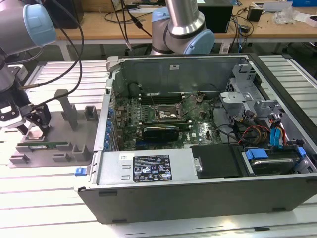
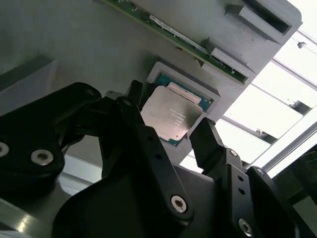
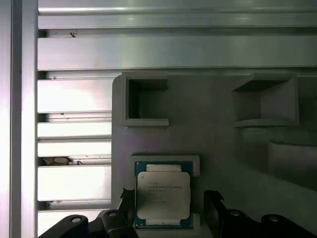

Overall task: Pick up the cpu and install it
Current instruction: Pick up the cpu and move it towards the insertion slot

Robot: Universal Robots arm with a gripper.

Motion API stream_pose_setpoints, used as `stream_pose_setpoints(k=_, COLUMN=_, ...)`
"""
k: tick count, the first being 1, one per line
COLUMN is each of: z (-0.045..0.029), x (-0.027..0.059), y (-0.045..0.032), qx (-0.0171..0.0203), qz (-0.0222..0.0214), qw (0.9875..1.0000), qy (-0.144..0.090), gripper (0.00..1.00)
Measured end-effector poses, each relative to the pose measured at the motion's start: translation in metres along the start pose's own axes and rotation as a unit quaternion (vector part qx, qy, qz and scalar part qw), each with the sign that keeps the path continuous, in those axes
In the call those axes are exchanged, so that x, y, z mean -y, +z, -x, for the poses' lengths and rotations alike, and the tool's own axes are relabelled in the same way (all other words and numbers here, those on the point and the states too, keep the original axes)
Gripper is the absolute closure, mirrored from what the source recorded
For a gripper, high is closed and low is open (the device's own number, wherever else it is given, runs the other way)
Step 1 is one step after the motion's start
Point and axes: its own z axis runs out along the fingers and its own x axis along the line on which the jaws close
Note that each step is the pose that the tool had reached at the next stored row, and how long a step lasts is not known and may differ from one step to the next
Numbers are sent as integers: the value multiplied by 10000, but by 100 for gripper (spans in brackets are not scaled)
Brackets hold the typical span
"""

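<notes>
At the far left of the exterior view, your tool (image 1: 34,124) hangs low over a grey tray (image 1: 59,130) that lies on the slatted worktop (image 1: 44,198). The tool is partly open and holds nothing. In both wrist views its two black fingers (image 3: 214,213) stand on either side of the cpu (image 3: 162,194), which sits flat in its own square pocket in the tray, silver top up, right between the fingertips. One finger is just beside the pocket's edge, and the other is a little apart from the chip. You cannot tell from these views whether either finger touches it. On the tray beyond the cpu from the tool are two hollow square pockets (image 3: 146,101). A long green memory stick (image 1: 43,145) lies in a slot of the tray just beside the tool. Well apart from the tool, toward the exterior view's right, is the open computer case (image 1: 198,198), with the board's square socket (image 1: 171,113) uncovered near its middle. A second arm (image 1: 183,25) rises behind the case.
</notes>
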Motion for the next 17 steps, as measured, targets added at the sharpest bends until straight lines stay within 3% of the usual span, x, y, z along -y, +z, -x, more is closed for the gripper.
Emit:
stream_pose_setpoints(k=4, z=-2, x=-9, y=33, qx=-2, qz=30, qw=10000, qy=-43, gripper=34)
stream_pose_setpoints(k=15, z=-35, x=-40, y=85, qx=-4, qz=32, qw=10000, qy=-49, gripper=34)
stream_pose_setpoints(k=17, z=-35, x=-41, y=89, qx=-9, qz=-6, qw=10000, qy=-48, gripper=34)
